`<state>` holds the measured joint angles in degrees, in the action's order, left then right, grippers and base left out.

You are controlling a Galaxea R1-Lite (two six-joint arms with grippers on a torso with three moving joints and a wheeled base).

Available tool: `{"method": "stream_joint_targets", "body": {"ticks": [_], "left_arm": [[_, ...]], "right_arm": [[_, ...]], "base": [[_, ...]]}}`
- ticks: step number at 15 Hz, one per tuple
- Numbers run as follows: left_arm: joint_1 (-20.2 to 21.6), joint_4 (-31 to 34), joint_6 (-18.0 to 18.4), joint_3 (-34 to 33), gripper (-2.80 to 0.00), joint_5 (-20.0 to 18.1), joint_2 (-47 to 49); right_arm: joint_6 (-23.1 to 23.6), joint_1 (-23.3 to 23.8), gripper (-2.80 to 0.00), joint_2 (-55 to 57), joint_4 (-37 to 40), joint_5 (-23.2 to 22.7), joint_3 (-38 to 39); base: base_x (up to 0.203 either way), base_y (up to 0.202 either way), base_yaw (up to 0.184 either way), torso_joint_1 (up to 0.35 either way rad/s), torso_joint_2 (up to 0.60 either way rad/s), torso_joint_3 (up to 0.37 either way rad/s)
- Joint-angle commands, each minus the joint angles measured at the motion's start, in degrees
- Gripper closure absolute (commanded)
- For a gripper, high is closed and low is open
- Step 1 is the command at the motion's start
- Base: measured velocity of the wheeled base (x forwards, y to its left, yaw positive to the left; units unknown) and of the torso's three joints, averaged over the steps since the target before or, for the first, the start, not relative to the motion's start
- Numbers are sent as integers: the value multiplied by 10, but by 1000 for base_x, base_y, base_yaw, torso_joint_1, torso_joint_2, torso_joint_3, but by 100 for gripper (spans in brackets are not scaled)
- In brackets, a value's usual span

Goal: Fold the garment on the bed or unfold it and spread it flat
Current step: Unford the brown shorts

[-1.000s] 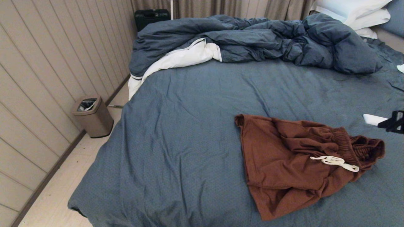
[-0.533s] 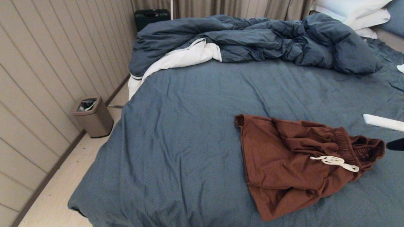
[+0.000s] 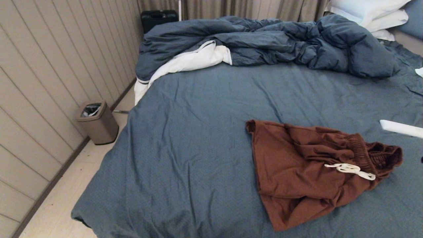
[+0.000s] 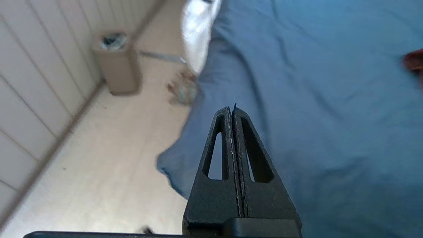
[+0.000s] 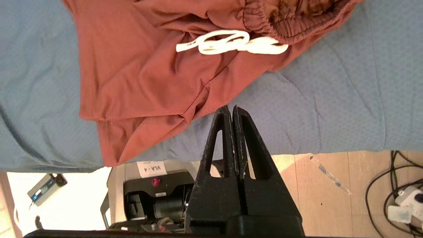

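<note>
The rust-brown shorts [image 3: 297,172] lie rumpled on the slate-blue sheet of the bed [image 3: 205,132], near its front right. The gathered waistband is bunched at the right, and the white drawstring [image 3: 350,170] lies across it. One leg hem points toward the near edge. My right gripper [image 5: 231,110] is shut and empty, hovering over the bed's near edge just short of the shorts [image 5: 138,66] and drawstring [image 5: 231,43]. My left gripper [image 4: 231,110] is shut and empty above the bed's left front corner, with a sliver of the shorts [image 4: 414,61] far off to one side. Neither gripper shows clearly in the head view.
A rumpled dark blue duvet [image 3: 264,43] with white lining fills the far side, with white pillows [image 3: 373,13] at the back right. A flat white object [image 3: 400,128] lies at the right edge. A bin [image 3: 97,122] stands on the floor at the left. The robot base [image 5: 152,195] and cables [image 5: 396,195] are below the near edge.
The right gripper, seen at the head view's right edge a second ago, has dropped back out of that view. The shorts have not moved.
</note>
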<state>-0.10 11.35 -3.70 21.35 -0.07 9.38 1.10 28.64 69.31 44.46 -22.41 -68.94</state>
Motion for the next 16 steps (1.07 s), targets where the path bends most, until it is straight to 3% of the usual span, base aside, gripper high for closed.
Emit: {"method": "stream_joint_targets", "body": {"ticks": [1,4,5,7,12,16], "left_arm": [[1,61,-9,102,0,-25,146],[-5,122,-19,199,0,-76,317],[-24,135,-23,230,0,-87,372],[-117,162,-52,287,0,-96,466],[-419,235,-242,470,0,-102,712],[-530,247,-326,597,0,-107,897]], "right_arm": [[0,-1,0,-4,2,-2,-5],[0,2,0,23,-2,0,-20],[0,2,0,37,-3,2,-31],[-2,2,0,59,-3,3,-50],[-1,2,0,96,-6,3,-67],[-2,4,0,108,-6,3,-67]], "base": [[0,0,0,0,0,0],[0,0,0,0,0,0],[0,0,0,0,0,0],[0,0,0,0,0,0],[0,0,0,0,0,0],[0,0,0,0,0,0]]}}
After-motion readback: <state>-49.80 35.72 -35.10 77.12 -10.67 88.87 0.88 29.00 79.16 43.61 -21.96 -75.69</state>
